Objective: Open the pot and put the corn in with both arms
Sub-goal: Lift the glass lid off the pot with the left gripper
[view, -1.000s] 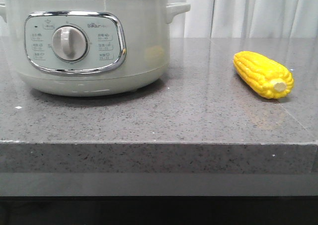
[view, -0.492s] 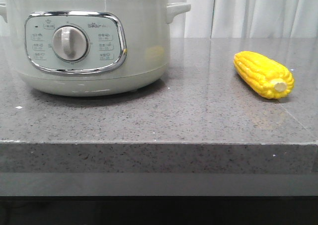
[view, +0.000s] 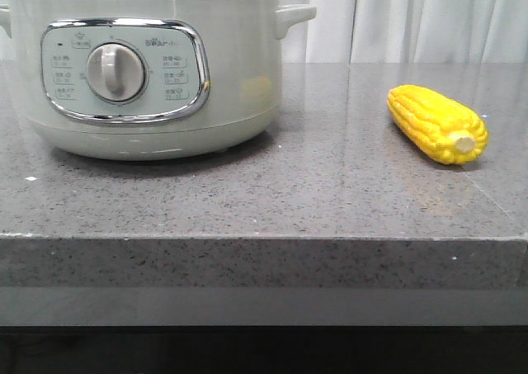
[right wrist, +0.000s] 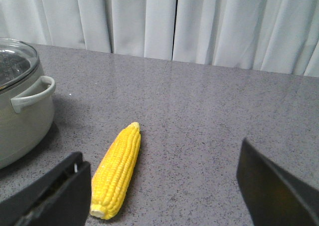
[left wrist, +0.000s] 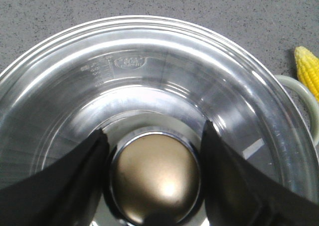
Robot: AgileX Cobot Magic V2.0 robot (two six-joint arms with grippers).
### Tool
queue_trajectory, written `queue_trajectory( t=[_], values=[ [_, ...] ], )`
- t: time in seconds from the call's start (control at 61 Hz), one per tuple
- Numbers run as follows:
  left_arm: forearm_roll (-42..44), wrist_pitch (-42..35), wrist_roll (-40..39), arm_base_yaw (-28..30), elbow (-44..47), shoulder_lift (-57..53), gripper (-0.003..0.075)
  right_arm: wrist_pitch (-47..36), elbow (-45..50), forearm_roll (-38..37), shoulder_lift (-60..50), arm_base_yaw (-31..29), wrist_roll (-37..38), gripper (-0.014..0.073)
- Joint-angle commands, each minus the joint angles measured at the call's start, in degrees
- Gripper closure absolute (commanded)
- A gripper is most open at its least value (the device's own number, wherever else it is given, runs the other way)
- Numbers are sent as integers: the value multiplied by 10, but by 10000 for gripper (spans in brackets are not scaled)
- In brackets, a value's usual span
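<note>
While the pot sits lid-on at the left of the grey worktop, the corn lies well apart on the right, stub end toward the front edge, with plenty of bare stone between them. Left tool is spread with a finger on either side of the lid's knob, looks like a bit of gap. Right tool is spread wide above the worktop, corn just beside one finger. White curtain behind.
</note>
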Motion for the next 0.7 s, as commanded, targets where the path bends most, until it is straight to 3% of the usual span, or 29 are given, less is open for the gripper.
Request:
queue_trajectory(
  t=[0.0,0.131,0.689],
  values=[
    [0,-27,-1,-3,-20,-28,415,-43,-21,2,7,-3,-1,-16],
    [2,-26,-1,-3,-36,-29,447,-43,-21,2,7,-3,-1,-16],
    [2,-22,23,-3,-95,-51,448,-43,-21,2,7,-3,-1,-16]
  ],
)
